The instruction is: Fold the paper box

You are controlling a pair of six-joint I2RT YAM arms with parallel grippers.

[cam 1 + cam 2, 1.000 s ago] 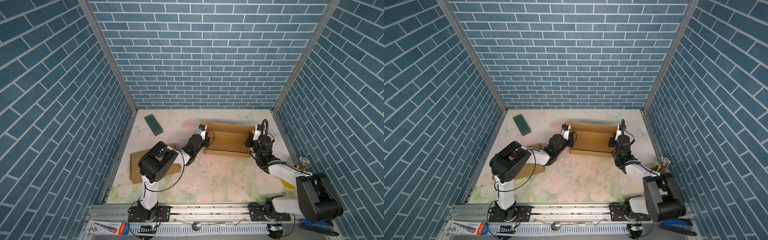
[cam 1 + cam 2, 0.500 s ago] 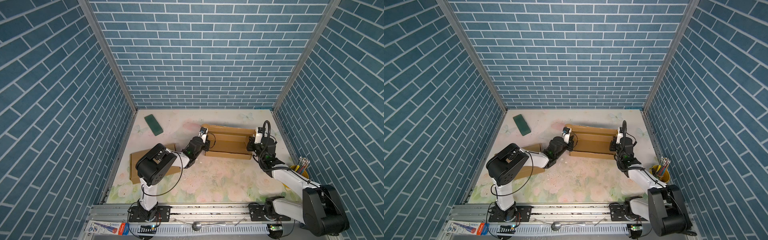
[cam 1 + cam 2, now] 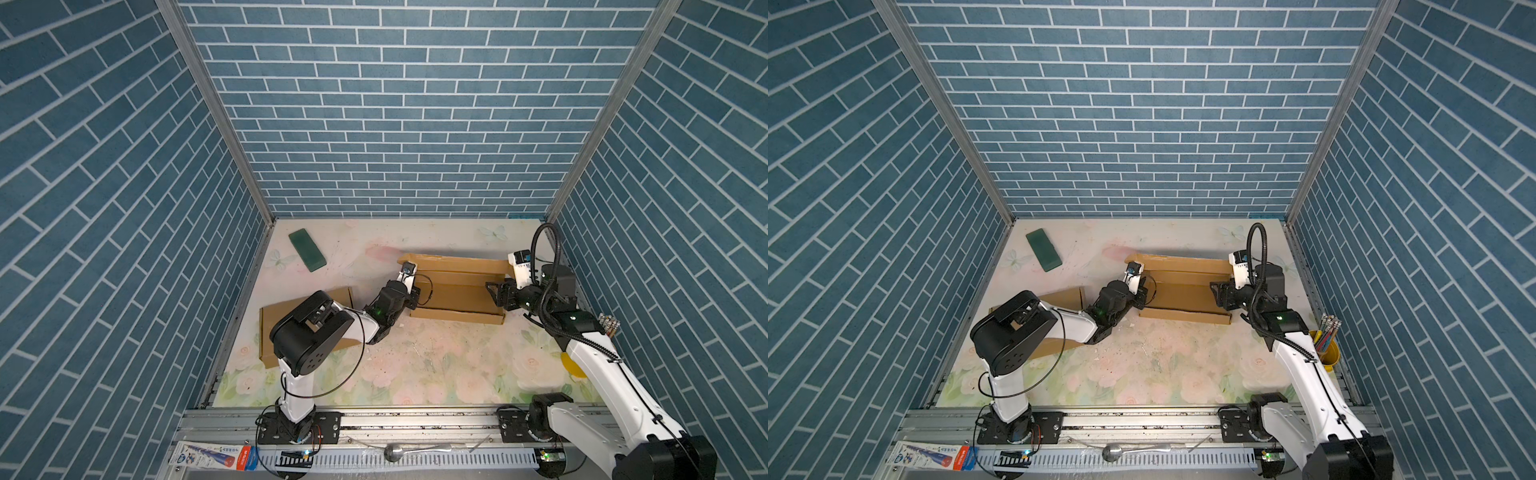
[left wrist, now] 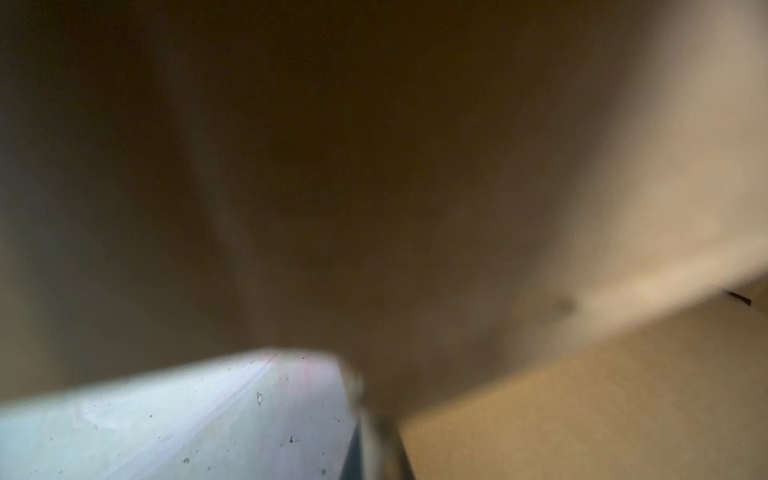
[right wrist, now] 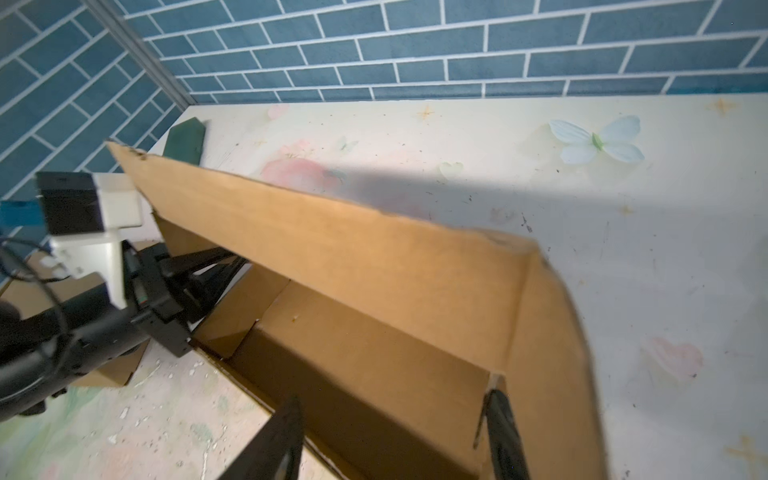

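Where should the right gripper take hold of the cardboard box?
Probably the raised end flap at the right end of the cardboard box: pinch across its thin top edge from above. It stands upright with that edge free, and the open right gripper is right beside it.

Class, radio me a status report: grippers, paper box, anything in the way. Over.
Left gripper shut at paper box left end. Right gripper open, fingers apart at its right end. Box half folded, far wall up. Green block well apart.

Robot lab cell, brick-print walls (image 3: 395, 124), floral tabletop (image 3: 436, 365), aluminium arm rail (image 3: 415, 420)
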